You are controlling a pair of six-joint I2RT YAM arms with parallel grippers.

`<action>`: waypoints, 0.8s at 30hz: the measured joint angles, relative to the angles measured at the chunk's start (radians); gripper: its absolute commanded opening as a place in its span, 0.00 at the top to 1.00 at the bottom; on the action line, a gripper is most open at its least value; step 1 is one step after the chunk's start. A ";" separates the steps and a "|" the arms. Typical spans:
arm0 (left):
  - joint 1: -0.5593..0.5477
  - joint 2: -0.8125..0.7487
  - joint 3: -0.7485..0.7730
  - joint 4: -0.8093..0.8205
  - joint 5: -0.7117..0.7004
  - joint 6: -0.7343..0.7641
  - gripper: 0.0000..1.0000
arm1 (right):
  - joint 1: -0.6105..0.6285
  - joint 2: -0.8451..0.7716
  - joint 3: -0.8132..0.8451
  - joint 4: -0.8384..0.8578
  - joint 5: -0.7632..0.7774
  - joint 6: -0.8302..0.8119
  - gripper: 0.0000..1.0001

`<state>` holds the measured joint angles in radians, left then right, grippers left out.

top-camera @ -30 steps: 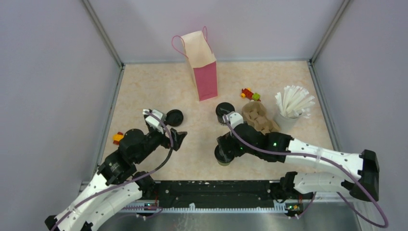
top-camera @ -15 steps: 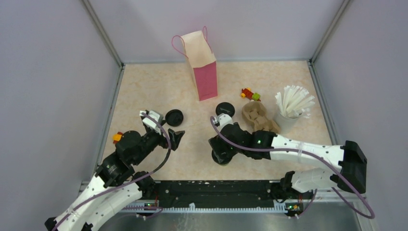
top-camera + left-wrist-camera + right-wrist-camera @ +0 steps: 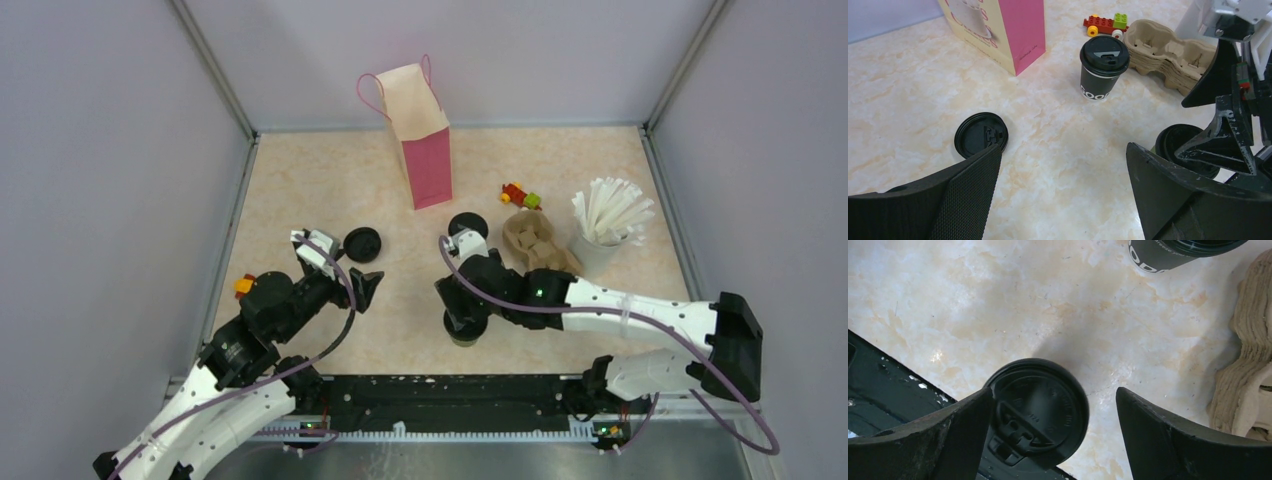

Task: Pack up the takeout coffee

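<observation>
While one lidded small pale paper cup stands by the near edge of the beige marbled table, below the released, wide-spread right gripper, the second, black cup stands mid-table beside the brown moulded-pulp carrier; left gripper released, empty.

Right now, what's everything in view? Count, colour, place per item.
takeout coffee cups: 2, lidded; black far cup mid-table, pale near cup at the table's near edge
loose lid: 1, black, flat on the table, left of centre
paper bag: 1, pink and cream, upright at the back
pulp cup carrier: 1, brown, right of the far cup
cup of straws: 1, pale cup, white straws, right side
toy brick clusters: 2, multicoloured; one behind the carrier, one at the left edge
table: 1, beige marbled
left end effector: open, over the table near the loose lid
right end effector: open, above the near cup
</observation>
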<state>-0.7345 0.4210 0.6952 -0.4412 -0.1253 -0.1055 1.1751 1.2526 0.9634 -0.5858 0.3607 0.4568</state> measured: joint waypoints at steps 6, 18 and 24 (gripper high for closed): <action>0.000 0.000 0.000 0.000 -0.010 0.000 0.01 | -0.001 -0.069 0.000 0.011 -0.010 0.000 0.03; 0.000 0.000 0.000 0.000 -0.029 0.000 0.01 | 0.002 -0.068 0.000 0.005 -0.077 -0.046 0.01; 0.000 0.000 0.000 0.000 -0.033 0.000 0.01 | 0.004 -0.013 0.000 -0.015 -0.079 -0.055 0.02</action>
<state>-0.7345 0.4206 0.6952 -0.4416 -0.1581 -0.1051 1.1790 1.2396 0.9630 -0.6006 0.2817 0.4015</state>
